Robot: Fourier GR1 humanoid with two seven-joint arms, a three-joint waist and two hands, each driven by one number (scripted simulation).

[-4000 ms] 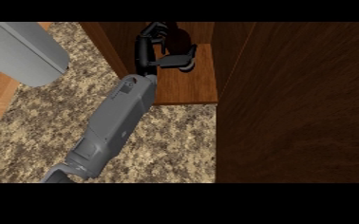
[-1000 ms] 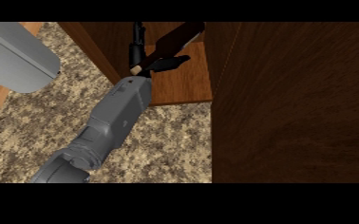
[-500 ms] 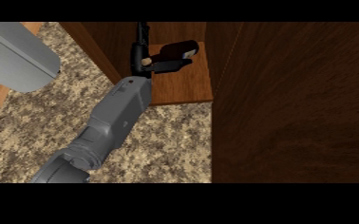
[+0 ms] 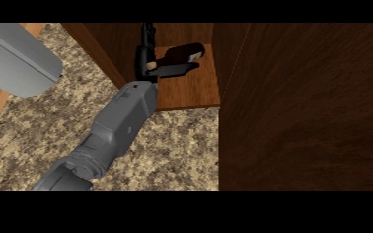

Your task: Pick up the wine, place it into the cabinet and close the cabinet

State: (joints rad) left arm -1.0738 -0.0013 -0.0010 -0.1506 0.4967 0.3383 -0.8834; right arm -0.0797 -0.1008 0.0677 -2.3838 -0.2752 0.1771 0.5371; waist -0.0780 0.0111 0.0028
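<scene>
The wine bottle [image 4: 185, 53], dark with a pale label, rests on the wooden cabinet shelf [image 4: 191, 90] inside the open cabinet. My left hand [image 4: 173, 70] is just in front of it, reaching in from the lower left. Its fingers are straight and open; whether they touch the bottle I cannot tell. One black finger [image 4: 148, 35] points up along the cabinet's left wall. The cabinet door [image 4: 295, 108] stands open as a wide dark wooden panel at the right. A grey object [image 4: 23, 61] shows at the upper left; my right arm is out of view.
The speckled granite counter [image 4: 167, 148] runs below and left of the cabinet. The cabinet's left side wall [image 4: 102, 49] stands close beside my left wrist.
Four seconds ago my left hand was curled round the bottle. It has since let go and its fingers have straightened. The bottle stays on the shelf and the hand has drawn back slightly.
</scene>
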